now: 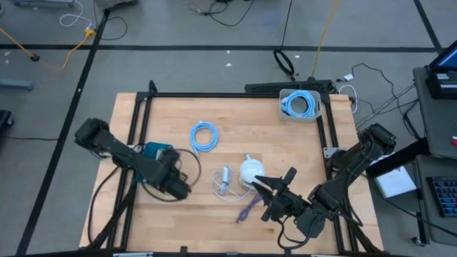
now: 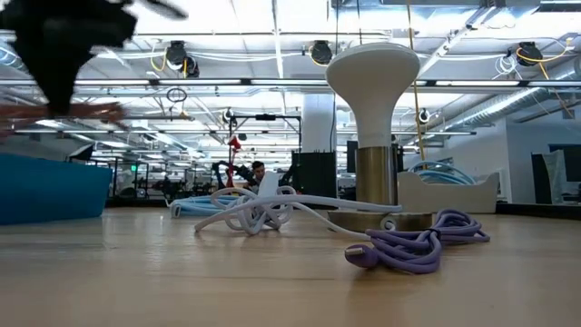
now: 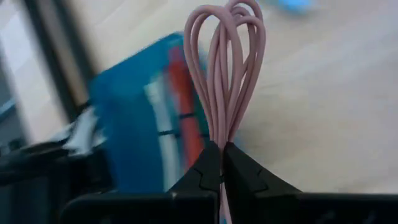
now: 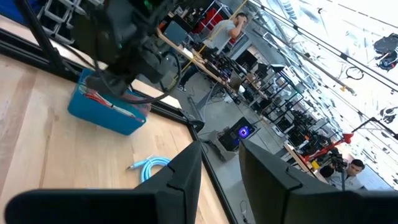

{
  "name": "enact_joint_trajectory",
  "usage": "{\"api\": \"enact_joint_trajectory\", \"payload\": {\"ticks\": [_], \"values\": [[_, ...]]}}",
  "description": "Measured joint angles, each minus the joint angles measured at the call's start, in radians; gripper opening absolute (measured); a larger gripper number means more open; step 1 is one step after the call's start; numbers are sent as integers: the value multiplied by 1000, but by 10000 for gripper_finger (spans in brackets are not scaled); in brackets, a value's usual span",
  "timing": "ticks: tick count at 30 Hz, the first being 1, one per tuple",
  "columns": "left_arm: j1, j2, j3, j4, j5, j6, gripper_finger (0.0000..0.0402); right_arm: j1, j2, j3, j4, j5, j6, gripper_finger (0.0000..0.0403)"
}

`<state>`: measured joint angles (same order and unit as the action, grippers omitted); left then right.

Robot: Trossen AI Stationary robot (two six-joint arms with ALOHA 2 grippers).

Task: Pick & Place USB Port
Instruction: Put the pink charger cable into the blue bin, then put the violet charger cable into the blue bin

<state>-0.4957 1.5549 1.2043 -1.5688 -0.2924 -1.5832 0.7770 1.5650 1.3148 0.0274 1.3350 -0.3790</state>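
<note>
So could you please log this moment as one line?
left claw: shut on pink cable, over blue bin | right claw: open, by lamp

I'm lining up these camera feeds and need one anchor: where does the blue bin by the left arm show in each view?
High view: the blue bin sits at the table's left, partly under the left gripper.
Low view: at the left edge, a blue wall.
Left wrist view: behind the pink cable clamped in the jaws, left of centre.
Right wrist view: upper left, on the wood.
Shared landmark: the light-blue cable coil on the table, also in the right wrist view.
</note>
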Motion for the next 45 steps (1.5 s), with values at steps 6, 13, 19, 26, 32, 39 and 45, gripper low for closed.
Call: {"api": "enact_joint_trajectory", "payload": {"ticks": [6,13,19,26,32,39,45], "values": [[50,-108,-264,49,76,-21,2,4,0,0,6,0,-1,100],[95,-296,-477,182,124,-51,2,4,0,0,6,0,-3,100],[102,-325,-469,184,121,-57,11,4,0,0,5,-1,-3,100],[102,-314,-466,181,112,-61,85,4,0,0,6,-1,-3,100],[101,-312,-466,180,108,-61,166,4,0,0,5,-1,-3,100],[87,-312,-394,172,8,31,211,4,0,0,-39,-42,23,100],[26,-312,-216,215,-207,135,213,4,0,0,-57,-230,44,100]]}}
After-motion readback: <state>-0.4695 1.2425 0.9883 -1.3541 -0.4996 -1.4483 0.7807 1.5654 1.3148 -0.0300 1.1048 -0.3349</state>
